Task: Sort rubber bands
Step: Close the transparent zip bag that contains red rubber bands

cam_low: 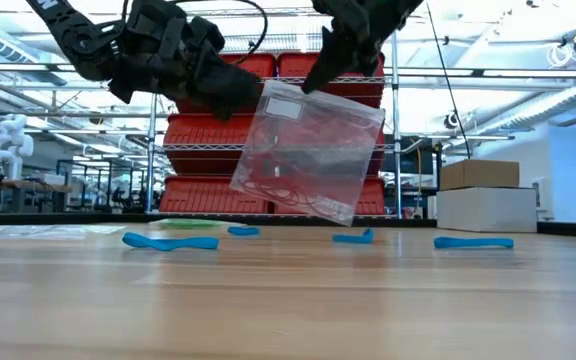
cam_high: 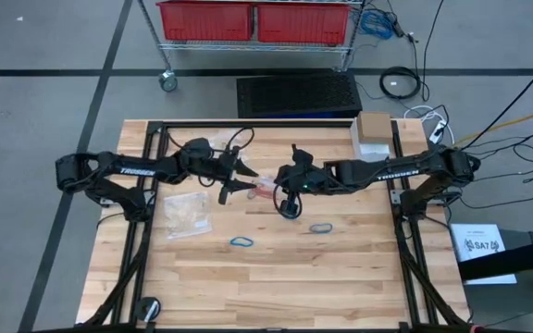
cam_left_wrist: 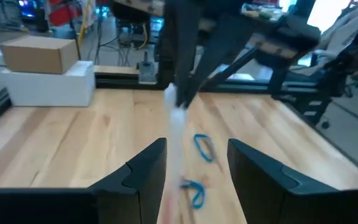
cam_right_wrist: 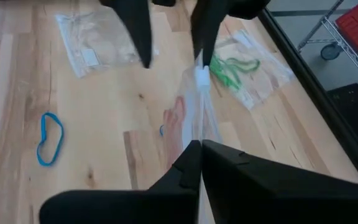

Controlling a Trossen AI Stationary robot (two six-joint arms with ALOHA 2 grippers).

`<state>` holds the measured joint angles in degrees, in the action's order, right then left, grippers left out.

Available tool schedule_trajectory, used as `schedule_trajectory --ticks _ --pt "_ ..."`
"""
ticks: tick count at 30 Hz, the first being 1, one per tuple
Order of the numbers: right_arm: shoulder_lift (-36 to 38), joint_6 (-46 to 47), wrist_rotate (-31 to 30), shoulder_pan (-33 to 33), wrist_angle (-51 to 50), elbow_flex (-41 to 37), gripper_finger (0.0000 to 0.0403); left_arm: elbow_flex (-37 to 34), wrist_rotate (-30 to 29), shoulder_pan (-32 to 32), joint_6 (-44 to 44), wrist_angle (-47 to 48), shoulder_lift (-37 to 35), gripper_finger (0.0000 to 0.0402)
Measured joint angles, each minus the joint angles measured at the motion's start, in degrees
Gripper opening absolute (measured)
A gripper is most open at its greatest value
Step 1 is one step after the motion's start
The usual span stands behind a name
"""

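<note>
On the near part of the counter [cam_high: 340, 277] some blue rubber bands [cam_low: 169, 241] lie loose, one in front of my right tool and others a little apart from it. They wait there, not yet sorted.

Above them, over the middle of the counter, I hold a small clear bag [cam_low: 310, 152] in the air. My right tool [cam_right_wrist: 198, 147] is clenched on its top edge, so the bag hangs free and a little tilted — I think this is to keep the mouth up, so what is inside cannot fall out. Inside I see thin red loops, most likely red rubber bands [cam_low: 278, 182], though through the plastic I cannot count them.

My left tool [cam_left_wrist: 191, 167] stands released, with the fingers partly open, just at the other side of the same bag, and the bag edge comes between its two fingers. I judge it is placed so in order to take the other lip and pull the mouth open, or to help hold the bag steady.

Farther away, two more clear bags lie flat on the counter: one with green rubber bands [cam_right_wrist: 232, 68] inside, one that looks nearly empty [cam_right_wrist: 98, 37]. So each colour seems to have its own bag.

At the far corner of the counter sits a cardboard box [cam_high: 375, 126] on a white box — not part of the sorting.
</note>
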<state>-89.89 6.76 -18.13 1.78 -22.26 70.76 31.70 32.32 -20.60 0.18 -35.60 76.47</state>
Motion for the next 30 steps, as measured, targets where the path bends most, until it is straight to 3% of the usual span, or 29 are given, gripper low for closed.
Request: schedule_trajectory --ticks 13,24,30 --pt "0.0 -0.2 -0.02 0.22 1.16 0.02 0.0 1.64 -5.02 1.38 -1.24 2.42 0.02 0.0165" --pt "0.0 -0.2 0.09 0.22 1.09 0.02 0.0 1.64 -5.62 2.05 0.64 2.0 0.02 0.0012" --pt "0.26 1.38 0.52 0.22 1.45 0.02 0.0017 1.64 -5.71 2.05 0.73 1.81 0.01 0.0004"
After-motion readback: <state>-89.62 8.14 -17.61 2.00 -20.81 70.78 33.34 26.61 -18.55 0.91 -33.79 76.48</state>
